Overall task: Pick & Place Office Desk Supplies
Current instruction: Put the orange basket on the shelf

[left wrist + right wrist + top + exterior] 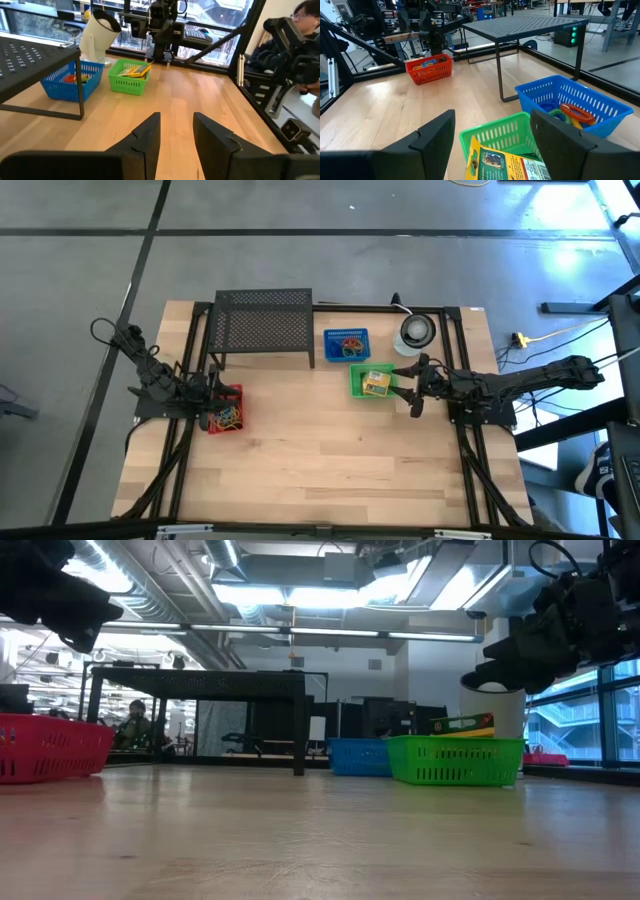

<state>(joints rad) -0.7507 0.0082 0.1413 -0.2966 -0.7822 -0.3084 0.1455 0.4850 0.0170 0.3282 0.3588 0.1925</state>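
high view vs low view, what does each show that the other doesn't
Only the high view: coloured loops inside the red basket, the grey-white disc, and the left gripper over the red basket. Only the low view: the room behind with a seated person. Both: red, blue and green baskets, the black mesh shelf, and the right gripper by the green basket.

High overhead; low table-level; wrists share green basket (127, 77).

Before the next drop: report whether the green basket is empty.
Not empty. The green basket holds a yellow-green box, lying tilted against its rim; the open right gripper hovers above it.
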